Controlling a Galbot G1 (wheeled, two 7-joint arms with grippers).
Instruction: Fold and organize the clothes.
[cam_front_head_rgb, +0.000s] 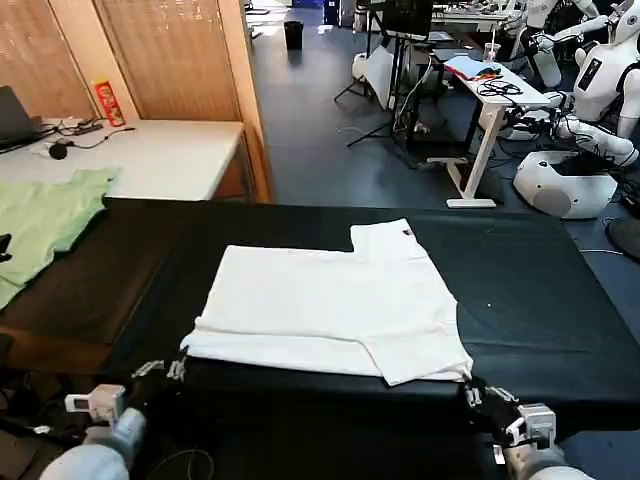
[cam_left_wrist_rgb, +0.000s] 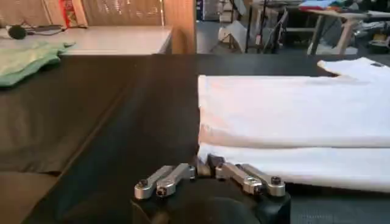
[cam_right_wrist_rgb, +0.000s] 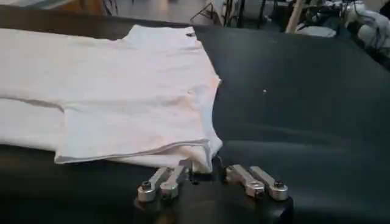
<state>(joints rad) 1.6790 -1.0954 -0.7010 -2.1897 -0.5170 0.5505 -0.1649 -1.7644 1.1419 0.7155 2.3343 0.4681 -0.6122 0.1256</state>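
Note:
The clothes are a white T-shirt (cam_front_head_rgb: 330, 300) lying partly folded, plain side up, on the black table (cam_front_head_rgb: 530, 290); one sleeve is laid over its near right part. My left gripper (cam_front_head_rgb: 178, 370) sits at the table's near edge, its fingers open at the shirt's near left corner (cam_left_wrist_rgb: 204, 152). In the left wrist view the gripper (cam_left_wrist_rgb: 204, 165) meets the T-shirt (cam_left_wrist_rgb: 292, 109) at that corner. My right gripper (cam_front_head_rgb: 472, 392) is at the near right corner. In the right wrist view the gripper (cam_right_wrist_rgb: 203, 170) is open at a bunched fold of the T-shirt (cam_right_wrist_rgb: 122, 79).
A light green garment (cam_front_head_rgb: 45, 220) lies at the table's far left. Behind it stands a white side table (cam_front_head_rgb: 160, 155) with a red can (cam_front_head_rgb: 107, 100) and cables. Bare black tabletop stretches to the shirt's right. Other robots and desks stand farther back.

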